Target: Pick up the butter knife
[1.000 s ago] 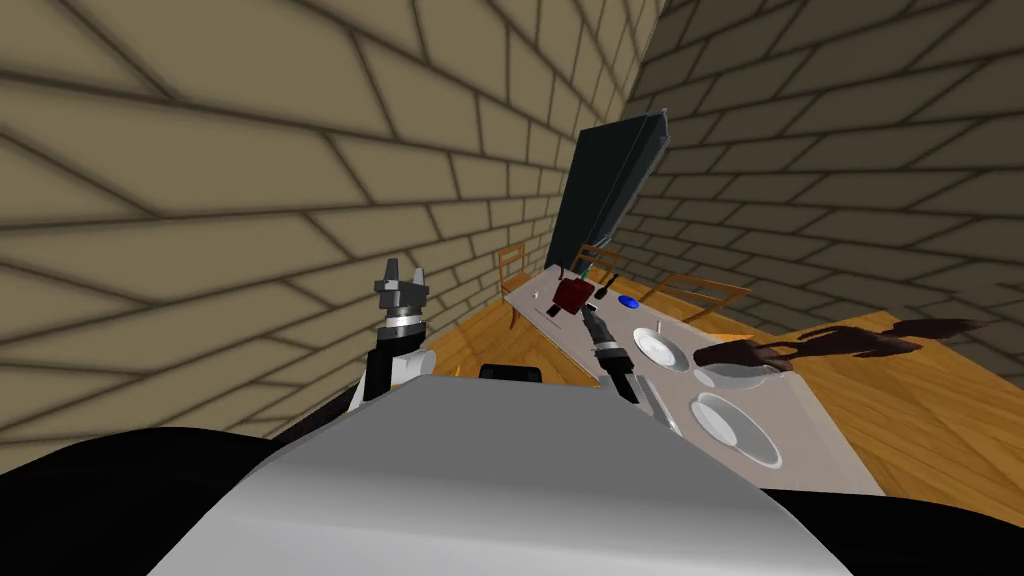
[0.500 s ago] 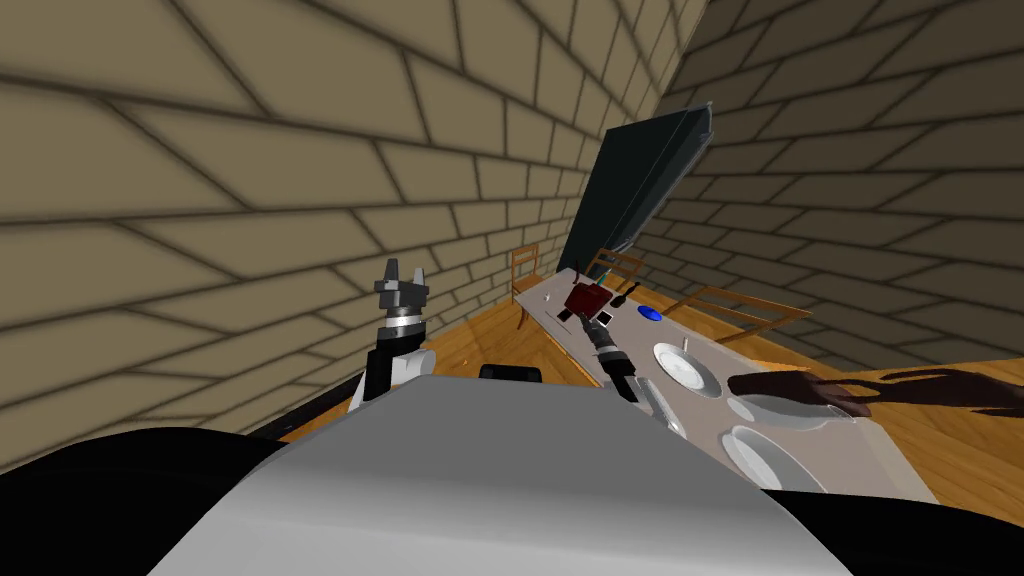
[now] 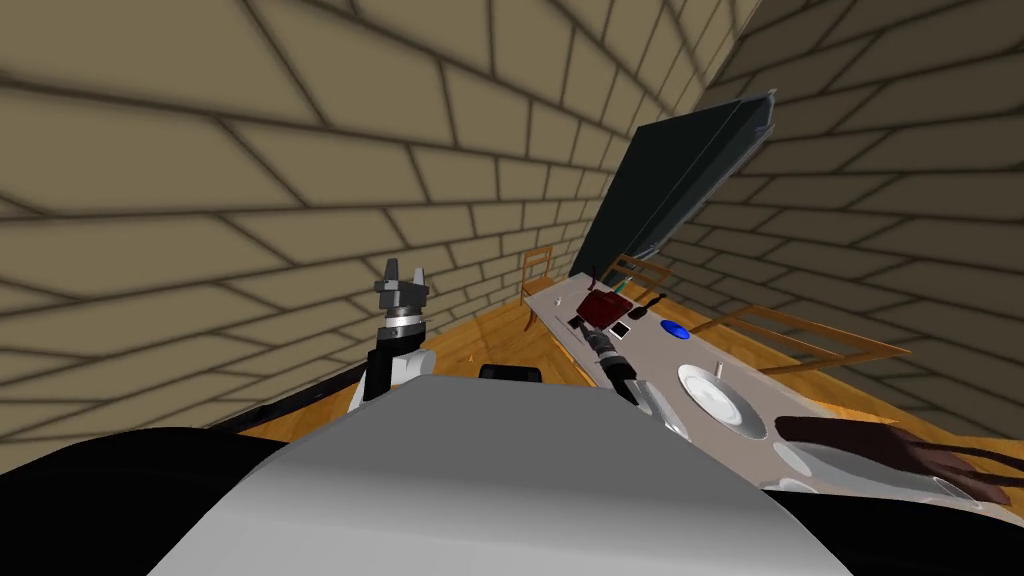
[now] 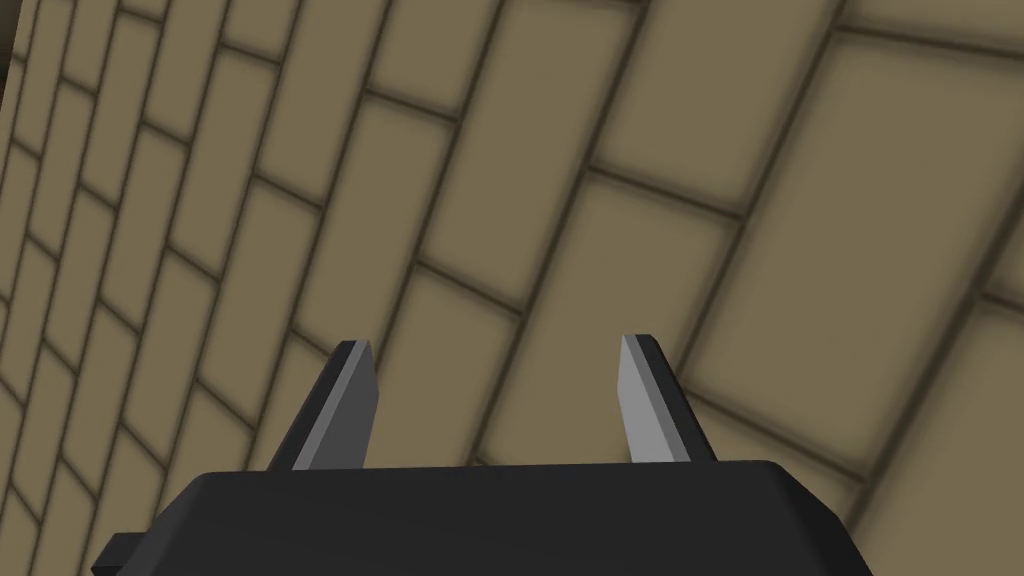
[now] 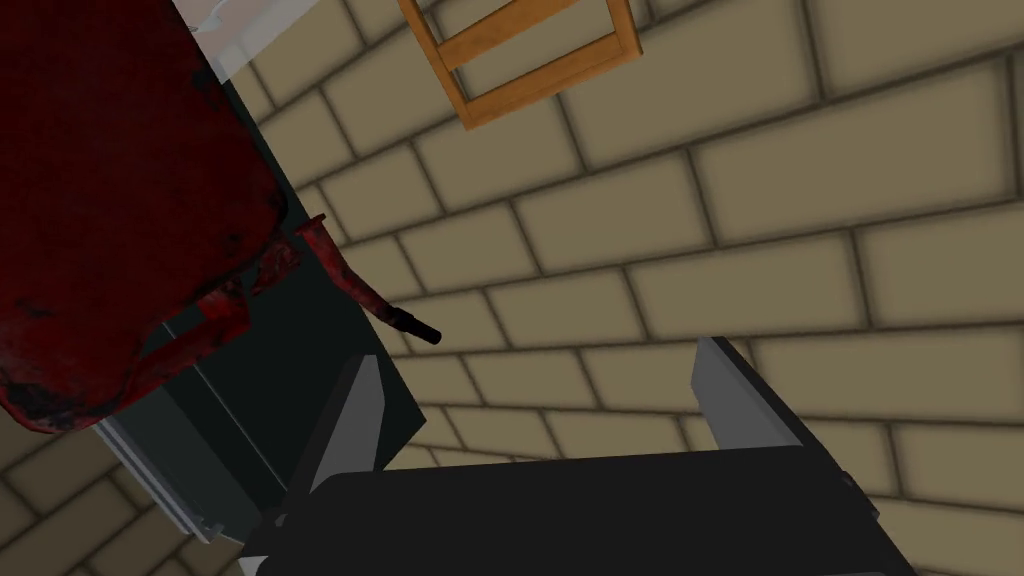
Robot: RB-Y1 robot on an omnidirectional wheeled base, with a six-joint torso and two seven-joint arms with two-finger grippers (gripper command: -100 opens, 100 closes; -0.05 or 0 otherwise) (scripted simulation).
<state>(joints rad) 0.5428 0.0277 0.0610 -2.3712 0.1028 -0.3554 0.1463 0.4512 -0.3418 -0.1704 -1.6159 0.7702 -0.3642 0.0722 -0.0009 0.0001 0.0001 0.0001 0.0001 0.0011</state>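
**Pincers.** My right pincer (image 5: 537, 355) stands wide open with nothing between its blades. My left pincer (image 4: 495, 343) is also open and empty. It is raised at 9 o'clock of the counter's (image 3: 655, 352) near end, well apart from it and idle.

**Location of item.** As best I can judge, the butter knife (image 3: 577, 322) is the short dark sliver lying flat near the counter's left edge. It sits just beside the dark red can (image 3: 603, 308), at that can's 8 o'clock, and is too small to confirm. My right forearm comes in from the sliver's 5 o'clock. The right pincer sits close by the can and looks past it to the wall, not down at the knife.

**Step in hand.** This is the approach; the grasp has not begun. Recommended procedure:
- Carry the right pincer over the sliver and tip the wrist to look down.
- Turn the wrist until the blades straddle the knife's narrow width, not its length.
- Descend straight, nearly to the counter top, since the item lies flat and thin.
- Close about its middle.
- Keep clear of the can's stiff spout (image 5: 375, 300) and of the black-and-white square (image 3: 620, 329) at the can's 5 o'clock.

**Orientation.** In the head view the long axis appears to run from about 10 to 4 o'clock, roughly along the counter's length. Which end is the handle cannot be told.
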